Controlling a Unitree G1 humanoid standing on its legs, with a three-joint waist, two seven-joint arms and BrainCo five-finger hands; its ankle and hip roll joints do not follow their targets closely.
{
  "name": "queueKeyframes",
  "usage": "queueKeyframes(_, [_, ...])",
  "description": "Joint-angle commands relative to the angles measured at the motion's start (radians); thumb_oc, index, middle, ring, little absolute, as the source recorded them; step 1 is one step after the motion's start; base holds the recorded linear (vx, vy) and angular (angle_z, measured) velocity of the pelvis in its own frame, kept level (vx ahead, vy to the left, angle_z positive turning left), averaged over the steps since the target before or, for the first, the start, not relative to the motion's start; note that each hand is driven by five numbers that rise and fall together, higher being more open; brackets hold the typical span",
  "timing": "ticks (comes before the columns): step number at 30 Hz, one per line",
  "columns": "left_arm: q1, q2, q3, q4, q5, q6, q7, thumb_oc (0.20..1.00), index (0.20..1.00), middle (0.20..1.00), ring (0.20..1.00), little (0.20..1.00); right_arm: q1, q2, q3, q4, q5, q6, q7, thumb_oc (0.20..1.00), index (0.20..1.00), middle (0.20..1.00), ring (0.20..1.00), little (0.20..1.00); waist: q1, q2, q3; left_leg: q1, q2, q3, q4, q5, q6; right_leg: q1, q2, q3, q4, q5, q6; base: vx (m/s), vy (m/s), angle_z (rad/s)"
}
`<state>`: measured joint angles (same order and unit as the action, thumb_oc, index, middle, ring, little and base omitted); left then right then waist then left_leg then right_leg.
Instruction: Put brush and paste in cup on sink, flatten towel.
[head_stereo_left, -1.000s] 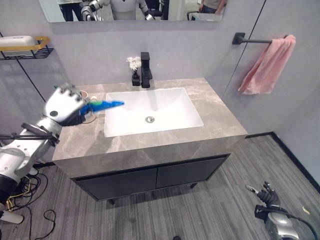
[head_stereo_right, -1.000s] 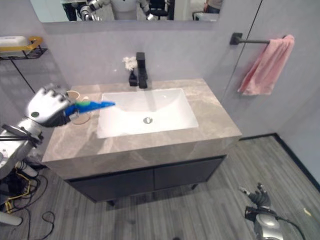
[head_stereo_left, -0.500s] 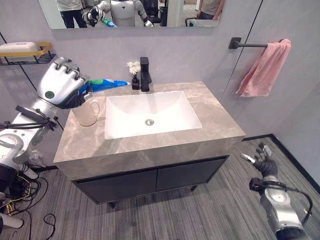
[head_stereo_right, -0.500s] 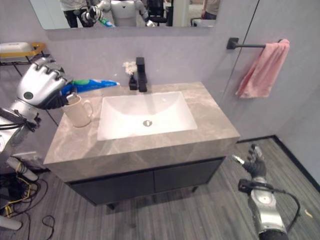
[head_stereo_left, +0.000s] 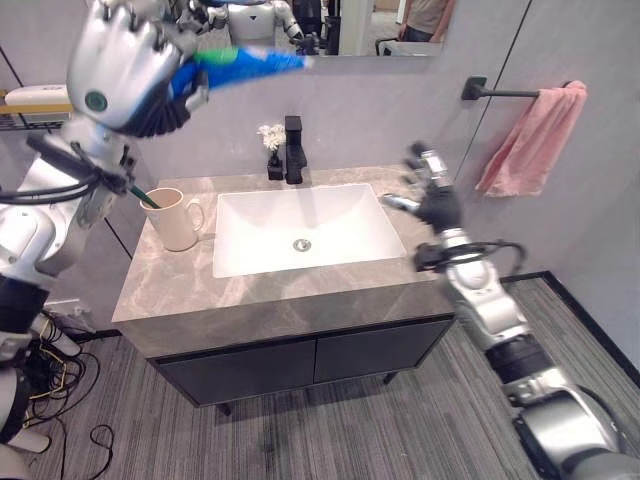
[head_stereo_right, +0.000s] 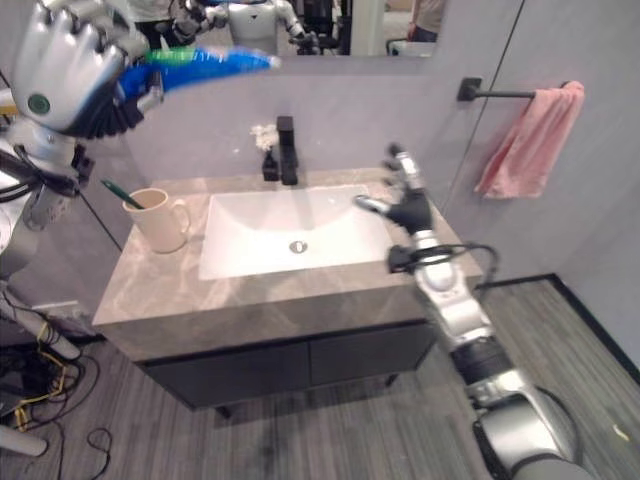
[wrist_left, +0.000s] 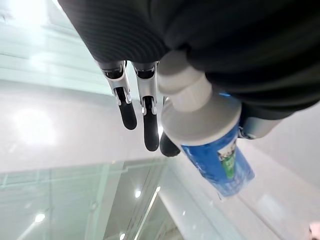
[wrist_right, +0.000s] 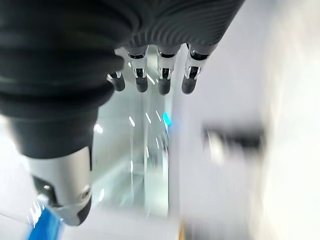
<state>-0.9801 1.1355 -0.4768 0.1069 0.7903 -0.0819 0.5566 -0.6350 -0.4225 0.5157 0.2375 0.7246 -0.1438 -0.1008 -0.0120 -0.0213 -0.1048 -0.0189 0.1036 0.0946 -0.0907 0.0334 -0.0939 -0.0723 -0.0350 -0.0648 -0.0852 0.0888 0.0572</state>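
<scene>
My left hand (head_stereo_left: 125, 62) grips the paste (head_stereo_left: 245, 62) high above the cup (head_stereo_left: 176, 218), which holds the brush (head_stereo_left: 143, 196), for handing over; my right hand (head_stereo_left: 432, 200) hovers open over the desk (head_stereo_left: 260, 300), towel (head_stereo_left: 528, 140) bunched.

From my remote feed, body check:

- L hand (head_stereo_left: 125, 65): silver shell, dark ribbed cover at back/wrist, one round green mark (head_stereo_left: 97, 100) on the shell.
- L fingers (wrist_left: 148, 120): silver w/ dark rounded tips.
- R hand (head_stereo_left: 435, 205): same build; the thumb (wrist_right: 65, 200) is a thick silver-grey cyl.
- R fingers (wrist_right: 162, 80): dark-tipped.
- Both arms: silver-grey segmented shells, darker joints betw. sections. R forearm (head_stereo_left: 480, 300) is ribbed at the wrist.
</scene>
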Motion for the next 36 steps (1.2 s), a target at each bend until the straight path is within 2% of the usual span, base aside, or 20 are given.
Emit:
queueKeyframes(1, [-0.111, 0.015, -0.04, 0.027, -0.07, 0.055, 0.044, 0.2, 0.2, 0.2, 0.2, 0.2, -0.071, -0.023, -0.022, 0.02, 0.19, -0.021, 0.046, 1.0, 1.0, 1.0, 1.0, 1.0, 0.018, -0.021, -0.065, -0.018, 0.031, -0.031, 0.003, 0.01, -0.036, -0.029, -0.112, -0.024, -0.002, 0.035, 0.112, 0.0, 0.0, 0.0])
queueKeyframes(2, [-0.142, 0.007, -0.062, 0.017, -0.088, 0.056, 0.053, 0.2, 0.2, 0.2, 0.2, 0.2, -0.116, 0.03, 0.005, 0.041, 0.229, -0.031, 0.035, 1.0, 1.0, 1.0, 1.0, 1.0, 0.028, -0.02, -0.063, -0.023, 0.031, -0.035, 0.003, 0.012, -0.036, -0.03, -0.113, -0.027, -0.002, 0.035, 0.111, 0.0, 0.0, 0.0])
queueKeyframes(3, [-0.152, 0.009, -0.07, 0.021, -0.089, 0.056, 0.054, 0.2, 0.2, 0.2, 0.2, 0.2, -0.121, 0.034, 0.004, 0.046, 0.23, -0.033, 0.036, 1.0, 1.0, 1.0, 1.0, 1.0, 0.026, -0.023, -0.061, -0.023, 0.031, -0.035, 0.003, 0.013, -0.036, -0.031, -0.113, -0.027, -0.002, 0.035, 0.111, 0.0, 0.0, 0.0])
queueKeyframes(7, [-0.251, -0.016, -0.125, -0.009, -0.09, 0.065, 0.086, 0.2, 0.2, 0.2, 0.2, 0.2, -0.21, 0.139, 0.048, 0.067, 0.315, -0.059, 0.063, 1.0, 1.0, 1.0, 1.0, 1.0, 0.046, -0.024, -0.059, -0.035, 0.028, -0.045, 0.003, 0.016, -0.037, -0.032, -0.115, -0.037, -0.002, 0.034, 0.111, 0.0, 0.0, 0.0])
queueKeyframes(9, [-0.264, -0.047, -0.124, -0.046, -0.072, 0.065, 0.119, 0.2, 0.2, 0.2, 0.2, 0.2, -0.242, 0.224, 0.012, 0.023, 0.372, -0.128, 0.087, 1.0, 1.0, 1.0, 1.0, 1.0, 0.064, -0.029, -0.057, -0.047, 0.026, -0.053, 0.003, 0.016, -0.037, -0.034, -0.12, -0.051, -0.002, 0.031, 0.113, 0.04, 0.022, 0.09])
queueKeyframes(10, [-0.257, -0.058, -0.12, -0.063, -0.059, 0.059, 0.137, 0.2, 0.2, 0.2, 0.2, 0.2, -0.255, 0.244, -0.025, -0.016, 0.366, -0.177, 0.079, 1.0, 1.0, 1.0, 1.0, 1.0, 0.07, -0.029, -0.057, -0.052, 0.022, -0.057, 0.003, 0.015, -0.036, -0.034, -0.123, -0.057, -0.002, 0.029, 0.114, 0.04, 0.027, 0.17])
queueKeyframes(11, [-0.254, -0.062, -0.121, -0.068, -0.052, 0.058, 0.138, 0.2, 0.2, 0.2, 0.2, 0.2, -0.252, 0.254, -0.034, -0.019, 0.362, -0.193, 0.073, 1.0, 1.0, 1.0, 1.0, 1.0, 0.071, -0.029, -0.057, -0.053, 0.021, -0.059, 0.003, 0.014, -0.036, -0.033, -0.124, -0.058, -0.002, 0.028, 0.114, 0.03, 0.019, 0.19])
queueKeyframes(12, [-0.253, -0.062, -0.122, -0.069, -0.052, 0.059, 0.138, 0.2, 0.2, 0.2, 0.2, 0.2, -0.251, 0.255, -0.034, -0.02, 0.361, -0.193, 0.072, 1.0, 1.0, 1.0, 1.0, 1.0, 0.071, -0.029, -0.058, -0.053, 0.021, -0.06, 0.003, 0.015, -0.036, -0.033, -0.124, -0.059, -0.002, 0.028, 0.114, 0.02, 0.015, 0.14])
queueKeyframes(14, [-0.227, -0.078, -0.112, -0.089, -0.038, 0.043, 0.157, 0.2, 0.2, 0.2, 0.2, 0.2, -0.26, 0.278, -0.066, -0.076, 0.349, -0.255, 0.071, 1.0, 1.0, 1.0, 1.0, 1.0, 0.074, -0.029, -0.059, -0.054, 0.018, -0.063, 0.003, 0.011, -0.035, -0.03, -0.127, -0.061, -0.002, 0.025, 0.115, 0.04, 0.019, 0.06])
queueKeyframes(19, [-0.197, -0.099, -0.103, -0.113, -0.032, 0.031, 0.181, 0.2, 0.2, 0.2, 0.2, 0.2, -0.294, 0.279, -0.093, -0.137, 0.315, -0.314, 0.038, 1.0, 1.0, 1.0, 1.0, 1.0, 0.072, -0.029, -0.065, -0.052, 0.014, -0.066, 0.003, 0.006, -0.034, -0.026, -0.129, -0.061, -0.002, 0.021, 0.115, 0.02, 0.008, 0.0])
queueKeyframes(26, [-0.126, -0.114, -0.064, -0.147, -0.031, 0.02, 0.199, 0.2, 0.2, 0.2, 0.2, 0.2, -0.281, 0.285, -0.114, -0.197, 0.304, -0.356, 0.013, 1.0, 1.0, 1.0, 1.0, 1.0, 0.069, -0.025, -0.066, -0.047, 0.011, -0.062, 0.003, 0.003, -0.031, -0.027, -0.131, -0.055, -0.002, 0.021, 0.115, 0.0, 0.0, 0.0])
queueKeyframes(31, [0.021, -0.145, 0.021, -0.174, -0.031, 0.009, 0.207, 0.2, 0.2, 0.2, 0.2, 0.2, -0.231, 0.279, -0.142, -0.287, 0.3, -0.386, 0.005, 1.0, 1.0, 1.0, 1.0, 1.0, 0.071, -0.033, -0.063, -0.048, 0.014, -0.062, 0.003, 0.003, -0.03, -0.028, -0.128, -0.058, -0.002, 0.018, 0.113, 0.0, 0.0, 0.0])
queueKeyframes(36, [0.085, -0.166, 0.059, -0.185, -0.04, -0.005, 0.207, 0.2, 0.2, 0.2, 0.2, 0.2, -0.221, 0.292, -0.161, -0.3, 0.291, -0.4, -0.012, 1.0, 1.0, 1.0, 1.0, 1.0, 0.075, -0.037, -0.061, -0.05, 0.014, -0.065, 0.003, 0.003, -0.03, -0.029, -0.127, -0.059, -0.002, 0.018, 0.111, 0.0, 0.0, 0.0])
